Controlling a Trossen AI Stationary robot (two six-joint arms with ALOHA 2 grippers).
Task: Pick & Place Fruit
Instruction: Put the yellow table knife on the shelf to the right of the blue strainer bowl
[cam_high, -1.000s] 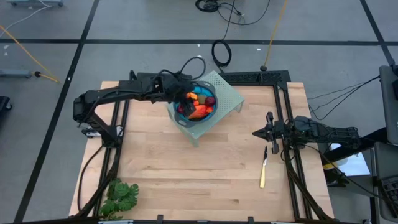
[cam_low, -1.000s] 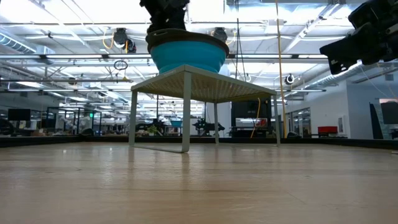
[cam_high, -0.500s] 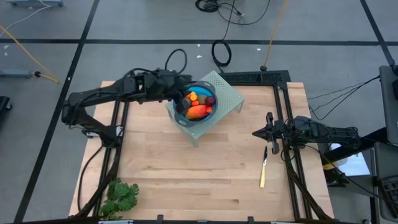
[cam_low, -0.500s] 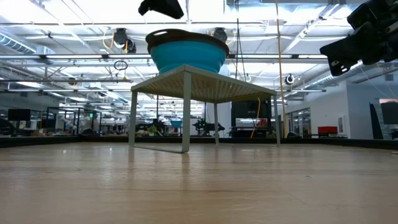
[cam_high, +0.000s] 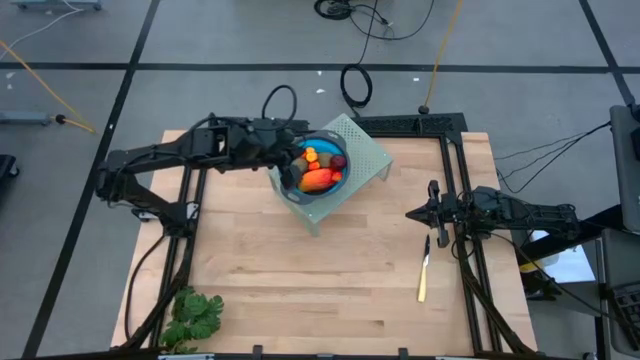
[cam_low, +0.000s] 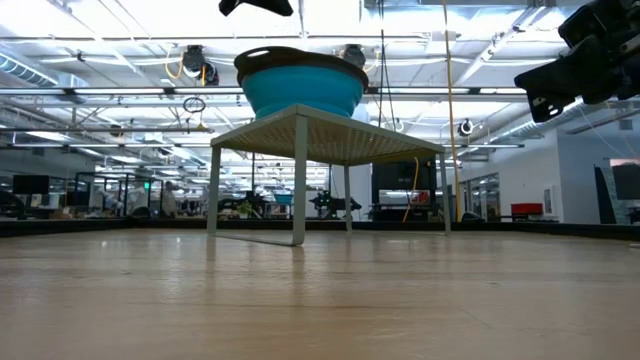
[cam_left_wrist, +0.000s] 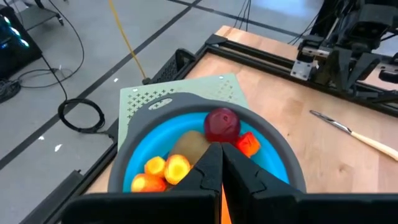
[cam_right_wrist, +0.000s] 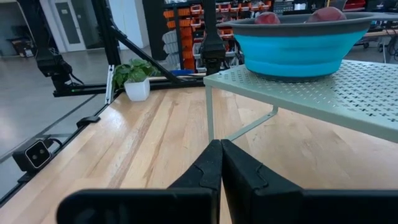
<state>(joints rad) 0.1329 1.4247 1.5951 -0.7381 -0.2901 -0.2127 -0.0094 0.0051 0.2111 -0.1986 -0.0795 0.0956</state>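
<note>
Lowest in the high view, the green leafy bunch lies at the table's lower left corner. Right of centre, the yellow-handled knife lies nearly upright in the frame, blade toward the top. Just above it the right gripper waits, fingers pressed together and empty.

Higher, at upper centre, a pale green perforated stand carries a blue bowl. The fruit sits piled in the bowl; the long orange-red piece runs left-right, slightly tilted. The left gripper hangs over the bowl's left rim, fingers closed on nothing.

The left wrist view shows a dark red ball, a brown-green oval and small orange pieces. The low view shows only the bowl's outer wall on the stand, with the fruit hidden.
</note>
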